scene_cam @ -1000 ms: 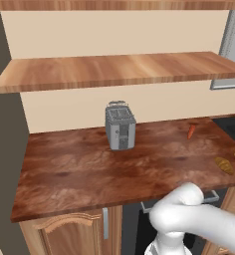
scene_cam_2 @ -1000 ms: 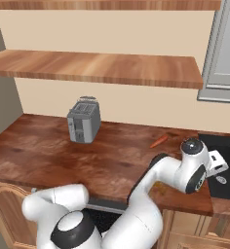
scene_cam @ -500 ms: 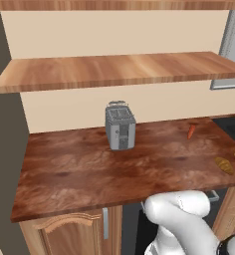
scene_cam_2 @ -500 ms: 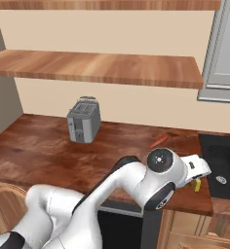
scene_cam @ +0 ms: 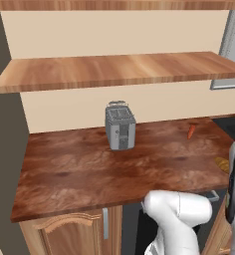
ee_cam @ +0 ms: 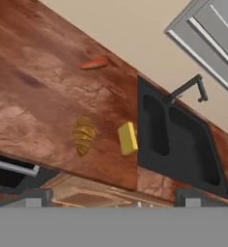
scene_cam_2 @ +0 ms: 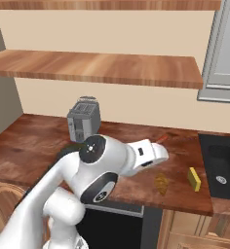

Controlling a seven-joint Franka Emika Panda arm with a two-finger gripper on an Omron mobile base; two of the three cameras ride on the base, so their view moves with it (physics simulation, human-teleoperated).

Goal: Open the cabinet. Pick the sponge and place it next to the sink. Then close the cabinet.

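The sponge [ee_cam: 128, 138], a small yellow block, lies on the brown counter right beside the left rim of the black sink [ee_cam: 176, 144]; it is also the sponge [scene_cam_2: 194, 178] in the right base view. My gripper [ee_cam: 113, 198] hangs above and in front of the counter edge, apart from the sponge, open with nothing between its fingertips [ee_cam: 36, 195]. The shelving [scene_cam_2: 102, 68] of light-brown planks runs along the wall over the counter, also the shelving [scene_cam: 119, 69] in the left base view. My arm [scene_cam_2: 112, 165] bends over the counter's front.
A grey toaster [scene_cam: 120, 127] stands at the counter's back. A croissant [ee_cam: 83, 135] lies left of the sponge and an orange carrot [ee_cam: 93, 64] further back. A faucet [ee_cam: 186, 89] rises behind the sink, with a grey wall unit [scene_cam_2: 224, 48] above it.
My arm has drawn back from the sink side and swung left over the counter front. The sponge stays where it lay beside the sink.
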